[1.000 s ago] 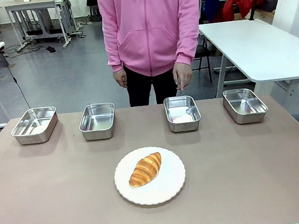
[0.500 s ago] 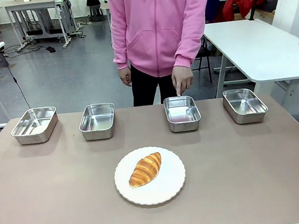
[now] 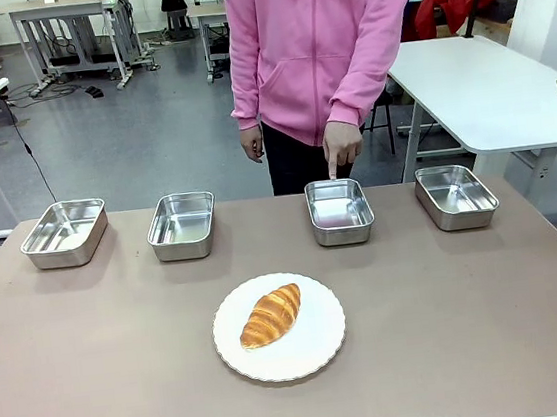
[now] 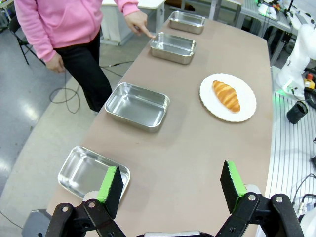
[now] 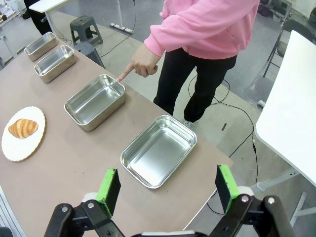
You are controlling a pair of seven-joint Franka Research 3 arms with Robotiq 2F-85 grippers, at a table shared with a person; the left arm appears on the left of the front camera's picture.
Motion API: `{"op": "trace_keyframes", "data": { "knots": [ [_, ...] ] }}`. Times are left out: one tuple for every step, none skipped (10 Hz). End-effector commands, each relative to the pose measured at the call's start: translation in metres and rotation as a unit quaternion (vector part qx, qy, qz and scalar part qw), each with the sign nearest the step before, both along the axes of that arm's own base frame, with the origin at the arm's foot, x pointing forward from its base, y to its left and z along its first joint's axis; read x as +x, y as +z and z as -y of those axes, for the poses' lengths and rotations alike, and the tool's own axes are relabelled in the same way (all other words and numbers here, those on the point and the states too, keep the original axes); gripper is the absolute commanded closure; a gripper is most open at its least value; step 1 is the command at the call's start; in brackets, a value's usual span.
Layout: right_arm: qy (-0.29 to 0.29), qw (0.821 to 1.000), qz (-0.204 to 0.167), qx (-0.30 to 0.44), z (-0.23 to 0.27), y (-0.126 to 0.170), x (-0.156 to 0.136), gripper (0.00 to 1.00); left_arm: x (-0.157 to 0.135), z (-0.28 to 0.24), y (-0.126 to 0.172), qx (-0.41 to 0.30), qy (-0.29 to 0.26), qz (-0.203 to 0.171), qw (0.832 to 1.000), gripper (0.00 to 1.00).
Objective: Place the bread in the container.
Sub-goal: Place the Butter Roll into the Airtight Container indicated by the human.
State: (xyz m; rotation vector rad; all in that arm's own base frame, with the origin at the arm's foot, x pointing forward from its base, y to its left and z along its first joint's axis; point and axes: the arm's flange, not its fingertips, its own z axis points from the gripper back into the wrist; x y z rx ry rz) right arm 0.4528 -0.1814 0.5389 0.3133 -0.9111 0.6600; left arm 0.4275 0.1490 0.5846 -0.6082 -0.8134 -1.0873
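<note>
Fingers of the left gripper [image 4: 171, 182] stand wide apart, holding nothing; the right gripper [image 5: 168, 187] is the same. Golden-brown, croissant-shaped bread [image 3: 271, 315] lies on a round white plate [image 3: 320, 353]. A person's hand [image 3: 341, 147] points at the shiny rectangular steel container [image 3: 342, 234], maybe touching its rim.

You are looking at a brown desk [image 3: 473, 327] carrying a round white plate [image 3: 319, 347] near its middle. Along the far edge, a left tray [image 3: 64, 233], a second tray [image 3: 182, 225], a third tray and a right tray [image 3: 456, 195] are sitting apart, all steel. A person [image 3: 320, 43] in a pink hoodie is standing behind the desk, with a white table [image 3: 486, 84] standing farther right.
</note>
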Motion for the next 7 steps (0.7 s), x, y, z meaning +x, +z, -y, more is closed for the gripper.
{"op": "trace_keyframes", "data": {
  "knots": [
    [0.001,1.0,0.01,0.009,-0.0005,0.0011,0.0024,0.0,-0.0015,-0.0006,0.0007,-0.001,-0.005,0.004,1.0,0.0],
    [0.001,1.0,0.01,0.009,-0.0005,0.0011,0.0024,0.0,-0.0015,-0.0006,0.0007,-0.001,-0.005,0.004,1.0,0.0],
    [0.001,1.0,0.01,0.009,-0.0005,0.0011,0.0024,0.0,-0.0015,-0.0006,0.0007,-0.001,-0.005,0.004,1.0,0.0],
    [0.001,1.0,0.01,0.009,-0.0005,0.0011,0.0024,0.0,-0.0015,-0.0006,0.0007,-0.001,-0.005,0.004,1.0,0.0],
    [0.001,1.0,0.01,0.009,-0.0005,0.0011,0.0024,0.0,-0.0015,-0.0006,0.0007,-0.001,-0.005,0.004,1.0,0.0],
    [0.001,1.0,0.01,0.009,-0.0005,0.0011,0.0024,0.0,-0.0015,-0.0006,0.0007,-0.001,-0.005,0.004,1.0,0.0],
    [0.001,1.0,0.01,0.009,-0.0005,0.0011,0.0024,0.0,-0.0015,-0.0006,0.0007,-0.001,-0.005,0.004,1.0,0.0]
  ]
}}
